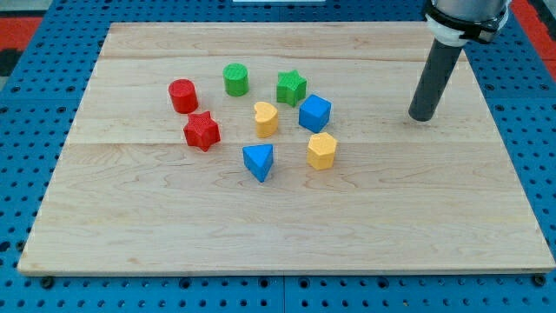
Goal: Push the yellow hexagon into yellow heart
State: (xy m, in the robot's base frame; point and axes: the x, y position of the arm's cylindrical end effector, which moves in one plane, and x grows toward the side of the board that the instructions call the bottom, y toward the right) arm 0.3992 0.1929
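On the wooden surface (287, 235), our yellow hexagon (321, 150) is sitting near the yellow heart (266, 118); my tip (422, 116) is resting well right; we carry no claw.

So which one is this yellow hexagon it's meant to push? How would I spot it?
Start at the wooden board and find the cluster of blocks left of its centre. The yellow hexagon sits at the cluster's lower right corner, just below the blue cube and right of the blue triangle. The only other yellow block, the yellow heart, is lobed; this one has flat sides.
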